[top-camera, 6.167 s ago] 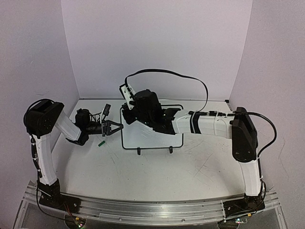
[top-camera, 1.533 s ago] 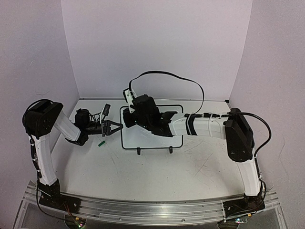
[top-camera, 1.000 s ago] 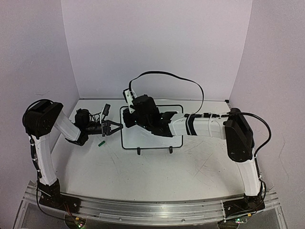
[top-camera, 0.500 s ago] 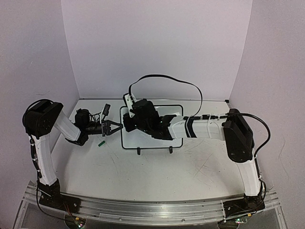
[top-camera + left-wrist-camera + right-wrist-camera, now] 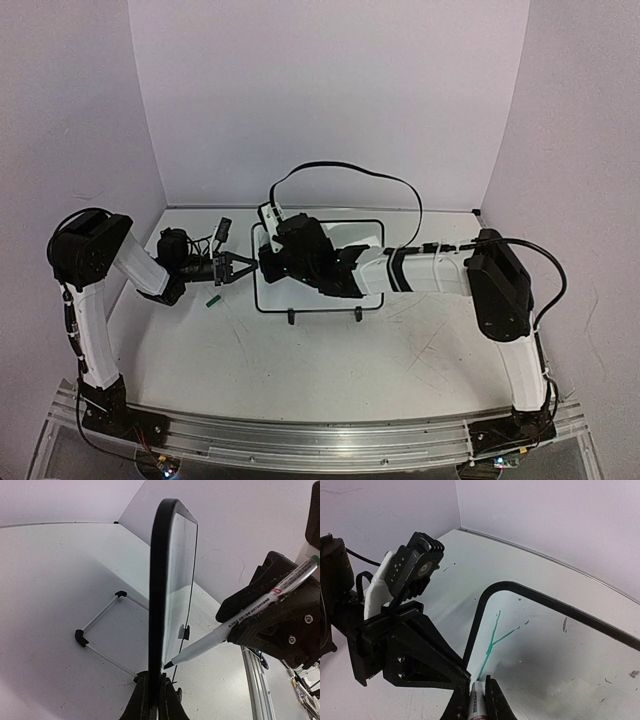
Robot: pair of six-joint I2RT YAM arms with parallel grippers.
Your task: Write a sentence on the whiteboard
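The left gripper (image 5: 156, 687) pinches the whiteboard (image 5: 159, 580) by its edge, seemingly to steady it; the right gripper (image 5: 477, 700) clamps a marker (image 5: 235, 622), tip touching.

I see left gripper (image 5: 243, 266) pinching whiteboard (image 5: 310, 296) left edge; right arm (image 5: 420, 270) stretched across it; small green object (image 5: 212, 298) on table (image 5: 330, 370).

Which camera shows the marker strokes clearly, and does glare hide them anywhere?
Right wrist: green strokes sharp on the whiteboard, only a soft sheen. Left wrist: board nearly edge-on, glossy face shows nothing readable. Top external: right arm covers the writing area.
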